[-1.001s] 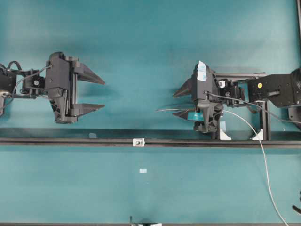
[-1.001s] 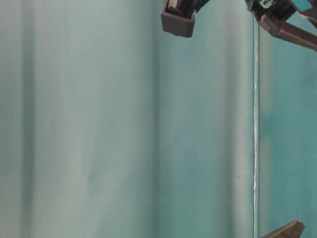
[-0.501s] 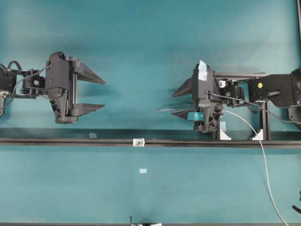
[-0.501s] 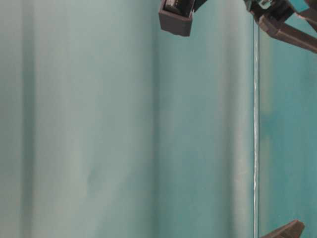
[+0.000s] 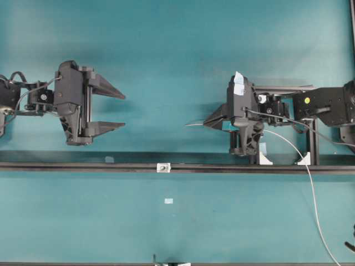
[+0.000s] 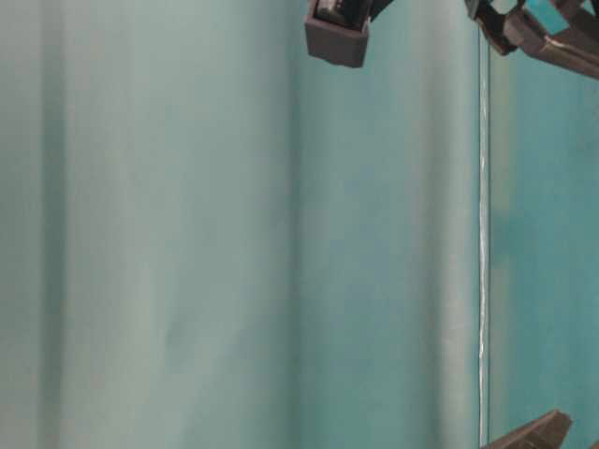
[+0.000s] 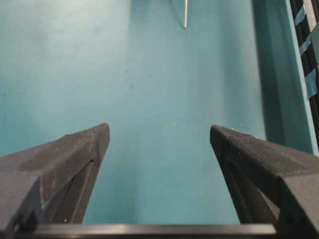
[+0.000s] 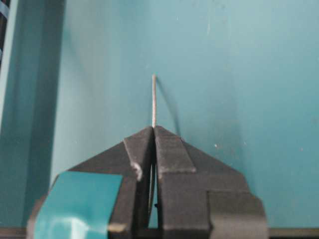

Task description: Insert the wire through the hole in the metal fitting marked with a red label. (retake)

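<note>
The thin whitish-grey wire point(image 5: 308, 177) runs from the lower right up to my right gripper point(image 5: 206, 124), which is shut on it. A short free end point(image 5: 193, 125) sticks out left of the fingertips; it also shows in the right wrist view point(image 8: 153, 99) and far ahead in the left wrist view point(image 7: 185, 14). The tiny silvery metal fitting point(image 5: 163, 167) sits on the black rail point(image 5: 83, 165), below and left of the right gripper. My left gripper point(image 5: 122, 111) is open and empty at the left, its jaws wide apart in the left wrist view point(image 7: 159, 137).
A small pale-blue square tag point(image 5: 168, 201) lies on the teal mat below the fitting. White clamp blocks point(image 5: 265, 159) and a black upright frame point(image 5: 312, 141) stand on the rail under the right arm. Another black bar point(image 5: 166, 264) runs along the near edge.
My right gripper's fingers have closed together on the wire, and the wire's free end has shifted slightly up with them. The left gripper has not moved.
</note>
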Action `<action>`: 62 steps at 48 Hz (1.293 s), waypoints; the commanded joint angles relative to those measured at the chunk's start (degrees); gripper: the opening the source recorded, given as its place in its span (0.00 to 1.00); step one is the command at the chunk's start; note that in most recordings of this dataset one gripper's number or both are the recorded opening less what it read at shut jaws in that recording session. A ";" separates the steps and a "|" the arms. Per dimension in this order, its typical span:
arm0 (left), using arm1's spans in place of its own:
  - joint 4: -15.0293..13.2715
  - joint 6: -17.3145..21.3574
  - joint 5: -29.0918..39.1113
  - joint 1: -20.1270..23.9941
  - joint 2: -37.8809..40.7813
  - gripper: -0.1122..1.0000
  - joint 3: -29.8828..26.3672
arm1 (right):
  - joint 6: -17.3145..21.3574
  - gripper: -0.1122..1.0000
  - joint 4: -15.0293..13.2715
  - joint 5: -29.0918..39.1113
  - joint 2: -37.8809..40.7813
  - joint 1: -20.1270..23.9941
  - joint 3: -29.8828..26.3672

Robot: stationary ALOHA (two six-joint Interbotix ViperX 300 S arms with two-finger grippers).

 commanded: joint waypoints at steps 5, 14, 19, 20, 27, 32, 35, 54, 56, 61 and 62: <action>0.09 0.09 -0.53 -0.18 -0.53 0.62 -0.70 | 0.00 0.12 -0.09 0.00 -0.62 -0.09 -0.97; 0.09 0.00 -0.53 -0.18 -0.53 0.62 -0.70 | 0.00 0.12 -0.09 -0.09 -0.62 -0.09 -1.05; 0.09 0.00 -0.53 -0.18 -0.53 0.62 -0.70 | 0.00 0.12 -0.09 -0.09 -1.14 -0.09 -1.23; 0.09 0.09 -0.53 -0.18 -0.53 0.62 -0.70 | 0.00 0.12 -0.09 0.00 -1.41 -0.09 -1.23; 0.09 0.09 -0.53 -0.18 -0.70 0.62 -0.70 | -0.18 0.12 -0.09 0.26 -3.87 -0.09 -1.32; 0.09 0.00 -0.53 -0.18 -1.23 0.62 -0.70 | -0.26 0.12 -0.09 0.26 -6.15 -0.09 -1.23; 0.09 -0.09 -0.26 -0.18 -1.67 0.62 -0.70 | -0.18 0.12 -0.09 0.79 -7.56 -0.09 -1.32; 0.09 -0.62 2.20 -0.26 -7.38 0.62 -0.26 | -0.26 0.12 -0.18 9.67 -15.21 -0.09 -2.11; 0.09 -0.70 2.64 -0.44 -7.91 0.62 -0.26 | -0.26 0.12 -0.18 9.76 -15.21 -0.09 -2.02; 0.09 -0.70 2.72 -1.41 -8.09 0.62 -0.26 | -0.09 0.12 -0.18 9.58 -14.94 0.00 -1.85; 0.09 -0.70 2.64 -1.67 -8.00 0.62 -0.35 | -0.09 0.12 -0.18 9.49 -14.85 -0.09 -1.76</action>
